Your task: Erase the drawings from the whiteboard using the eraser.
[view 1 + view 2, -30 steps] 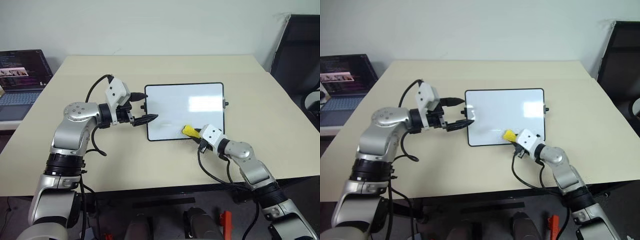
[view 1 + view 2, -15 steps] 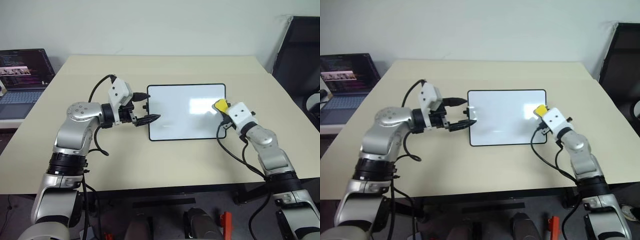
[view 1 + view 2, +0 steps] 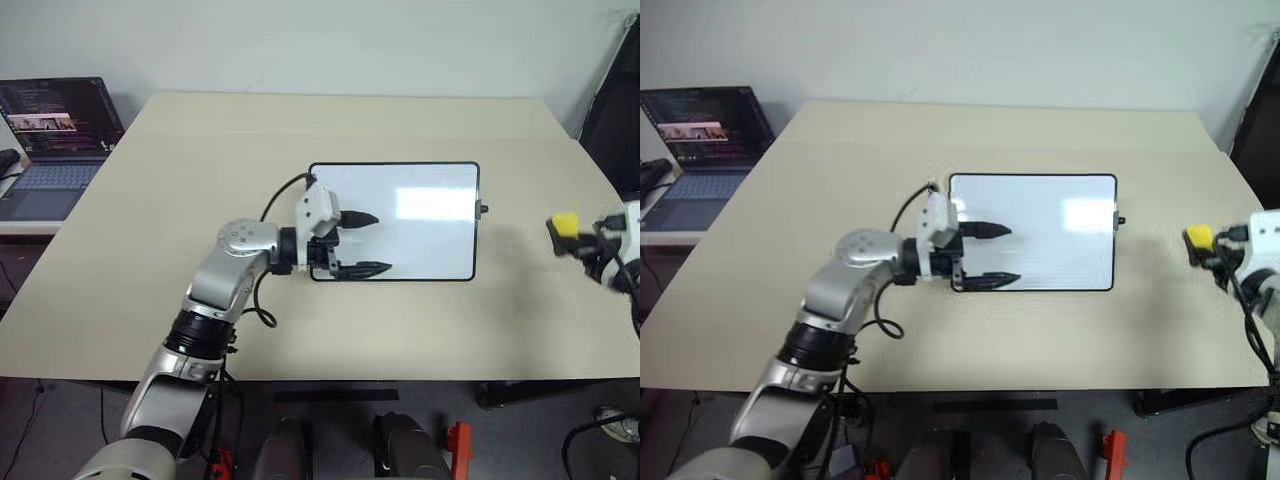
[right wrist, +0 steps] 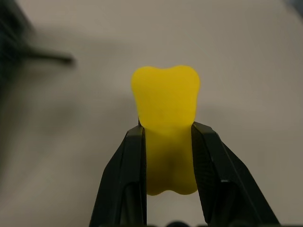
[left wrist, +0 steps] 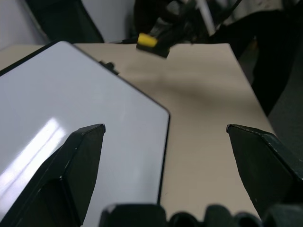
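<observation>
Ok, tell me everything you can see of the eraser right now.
The eraser is a small bright yellow block, matte and soft-looking, with a notched, two-lobed end. It is clamped between the two black fingers of the right pincer, its lobed end sticking out past the fingertips. It is held above the beige table, to the right of the whiteboard, apart from the board.

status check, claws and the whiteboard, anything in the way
Left claw open over the glossy white black-framed whiteboard. Right claw shut on small yellow eraser block, off the board's right side. No marks visible on the board. Nothing in the way.
</observation>
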Controlling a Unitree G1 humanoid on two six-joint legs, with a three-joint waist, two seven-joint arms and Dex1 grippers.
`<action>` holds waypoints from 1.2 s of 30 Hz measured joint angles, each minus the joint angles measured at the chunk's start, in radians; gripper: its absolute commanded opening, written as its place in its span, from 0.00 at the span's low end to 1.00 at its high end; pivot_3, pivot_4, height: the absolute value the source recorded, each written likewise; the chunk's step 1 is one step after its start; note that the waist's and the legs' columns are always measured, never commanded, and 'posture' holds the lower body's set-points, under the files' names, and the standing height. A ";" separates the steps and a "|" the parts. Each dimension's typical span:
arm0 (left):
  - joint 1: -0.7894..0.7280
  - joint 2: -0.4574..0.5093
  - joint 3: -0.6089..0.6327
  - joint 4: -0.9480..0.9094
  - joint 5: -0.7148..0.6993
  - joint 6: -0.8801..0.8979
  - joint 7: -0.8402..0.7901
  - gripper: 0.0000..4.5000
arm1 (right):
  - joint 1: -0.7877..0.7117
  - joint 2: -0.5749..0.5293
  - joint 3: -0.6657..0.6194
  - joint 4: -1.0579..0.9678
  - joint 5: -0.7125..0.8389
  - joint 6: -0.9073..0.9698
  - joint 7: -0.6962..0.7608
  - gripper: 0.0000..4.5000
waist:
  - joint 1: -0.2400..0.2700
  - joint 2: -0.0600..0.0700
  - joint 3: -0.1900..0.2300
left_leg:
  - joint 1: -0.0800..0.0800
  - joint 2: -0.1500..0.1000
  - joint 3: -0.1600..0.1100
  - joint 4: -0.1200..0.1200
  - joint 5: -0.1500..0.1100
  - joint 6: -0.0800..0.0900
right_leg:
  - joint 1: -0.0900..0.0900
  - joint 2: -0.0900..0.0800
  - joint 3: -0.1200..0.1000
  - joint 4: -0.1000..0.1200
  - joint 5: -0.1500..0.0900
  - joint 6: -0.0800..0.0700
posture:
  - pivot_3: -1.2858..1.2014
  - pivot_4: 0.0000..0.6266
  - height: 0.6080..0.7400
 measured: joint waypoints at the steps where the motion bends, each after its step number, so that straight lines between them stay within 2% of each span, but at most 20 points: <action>1: 0.001 -0.007 -0.006 -0.001 0.000 0.001 0.001 1.00 | 0.000 0.000 0.008 0.035 -0.006 0.003 -0.001 0.22 | -0.003 0.001 0.000 | 0.000 0.000 0.000 0.000 0.000 0.000 | 0.000 0.000 0.000 0.000 0.000 0.000 | 0.52 0.24 1.00; 7: 0.009 -0.004 -0.012 -0.012 0.000 0.014 0.001 1.00 | -0.041 -0.002 0.025 0.102 -0.012 0.006 0.031 0.22 | -0.019 0.003 0.000 | 0.001 0.001 -0.001 0.001 0.000 0.000 | 0.001 0.002 0.000 0.002 -0.002 0.005 | 0.52 0.24 1.00; 9: 0.017 0.002 -0.012 -0.024 0.000 0.015 0.002 1.00 | -0.059 -0.002 0.044 0.120 -0.017 0.004 0.047 0.38 | -0.019 0.003 0.000 | 0.001 0.000 -0.001 0.001 0.000 0.000 | 0.001 0.001 0.000 0.001 -0.002 0.005 | 0.52 0.24 1.00; 12: 0.022 0.010 -0.012 -0.028 0.001 0.018 0.009 1.00 | -0.082 -0.002 0.069 0.159 -0.034 0.002 0.050 0.57 | -0.016 0.003 0.000 | 0.001 0.000 -0.001 0.001 0.000 0.000 | 0.001 0.001 0.000 0.001 -0.001 0.004 | 0.52 0.24 1.00; 17: 0.024 0.026 -0.005 -0.031 0.000 0.018 0.023 1.00 | -0.106 -0.002 0.076 0.174 -0.035 0.001 0.051 0.97 | -0.014 0.003 0.000 | 0.001 0.000 -0.001 0.001 0.000 0.000 | 0.001 0.001 0.000 0.001 0.000 0.002 | 0.52 0.24 1.00; 18: 0.025 0.030 0.001 -0.032 0.000 0.018 0.027 1.00 | -0.110 -0.003 0.076 0.171 -0.035 0.001 0.051 0.99 | -0.015 0.003 0.000 | 0.001 0.000 -0.001 0.001 0.000 0.000 | 0.001 0.001 0.000 0.001 0.000 0.002 | 0.52 0.24 1.00; 22: 0.025 0.070 0.080 -0.044 -0.001 0.024 0.088 1.00 | -0.111 -0.001 0.059 0.090 -0.018 0.005 0.047 0.99 | -0.020 0.005 0.001 | 0.001 0.001 -0.001 0.001 0.000 0.000 | 0.000 0.001 0.000 0.002 0.000 0.002 | 0.52 0.24 1.00; 27: -0.007 0.101 0.328 -0.017 -0.010 0.014 0.329 1.00 | -0.169 0.164 -0.027 -0.047 0.025 -0.109 -0.068 0.99 | -0.025 0.004 0.000 | 0.002 0.002 -0.002 0.002 0.000 0.000 | 0.002 0.002 -0.001 0.002 -0.001 0.005 | 0.52 0.24 1.00; 31: 0.002 0.095 0.335 0.154 0.128 -0.033 0.530 1.00 | -0.169 0.313 -0.003 0.073 -0.023 -0.252 -0.173 0.99 | -0.010 0.003 0.000 | 0.004 0.000 -0.002 0.002 0.000 0.000 | 0.005 0.000 -0.001 0.001 0.001 0.002 | 0.52 0.24 1.00; 36: 0.048 -0.019 0.324 0.240 0.215 -0.098 0.722 1.00 | -0.183 0.378 0.012 0.210 -0.035 -0.379 -0.204 0.99 | 0.007 0.003 0.000 | -0.001 -0.003 -0.001 0.002 0.000 0.000 | 0.000 -0.004 -0.001 0.000 0.004 0.004 | 0.52 0.24 1.00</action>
